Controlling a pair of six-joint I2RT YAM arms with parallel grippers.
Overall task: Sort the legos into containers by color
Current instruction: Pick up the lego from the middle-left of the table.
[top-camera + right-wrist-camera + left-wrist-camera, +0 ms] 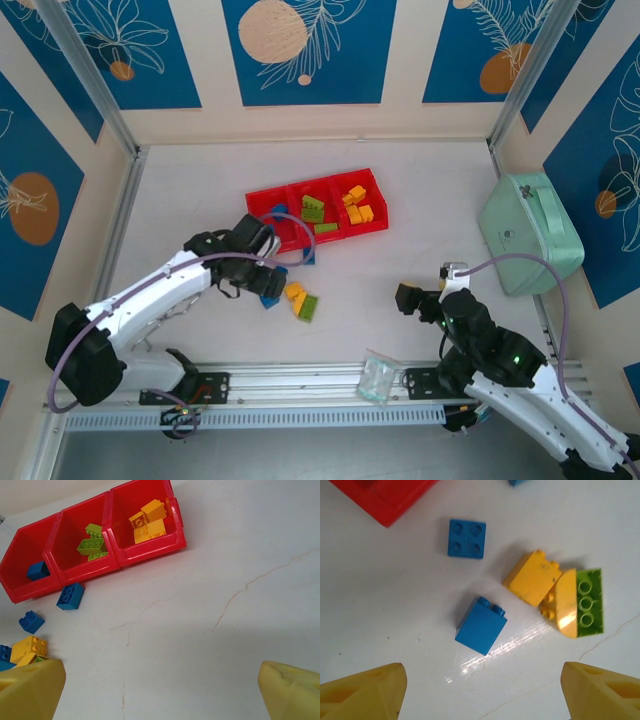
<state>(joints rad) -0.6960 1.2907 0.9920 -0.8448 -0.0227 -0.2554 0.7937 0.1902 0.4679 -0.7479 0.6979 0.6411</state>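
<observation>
1. Done so far: the tray (pixel 145 550) lies far ahead of the right claw (pixel 160 680). Its left compartment holds one blue brick (pixel 37 570), the middle one green bricks (pixel 92 542), and the right one yellow bricks (pixel 150 520).
2. Not done: at least five bricks are on the table (pixel 395 605) ahead of the left claw (pixel 481 675).
   - A tilted blue one (pixel 481 625) is closest.
   - A flat blue one (pixel 466 538) lies further ahead, near the tray corner.
   - Ahead to the right, two yellow pieces (pixel 532 577) touch a green one (pixel 589 602).
3. The left claw is spread wide and pinches nothing. The right claw is also spread wide and empty, well apart from the loose bricks.
4. I judge the sorting to be a little more than half done.
</observation>
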